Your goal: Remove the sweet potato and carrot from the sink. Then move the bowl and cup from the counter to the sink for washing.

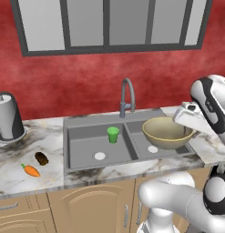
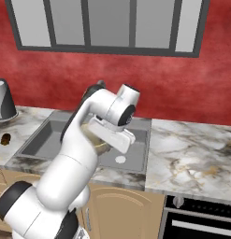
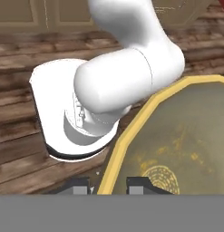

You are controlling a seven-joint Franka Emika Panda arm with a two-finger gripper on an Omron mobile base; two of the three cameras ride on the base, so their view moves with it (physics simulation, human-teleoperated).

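Bowl (image 1: 166, 133) rim clamped by tool (image 3: 108, 186) | over sink (image 1: 82, 148) | fingertips cropped

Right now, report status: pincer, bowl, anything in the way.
Pincer shut on bowl rim, bowl held over right basin of the sink. Cup already in left basin. Carrot and sweet potato out on counter. Nothing in the way.

A grey-and-white paper towel roll (image 1: 8, 117) stands upright beneath the left end of the window (image 1: 109, 25). The red wall (image 1: 77, 77) extends below the window. An oven (image 2: 198, 219) is located low, well right of the window.
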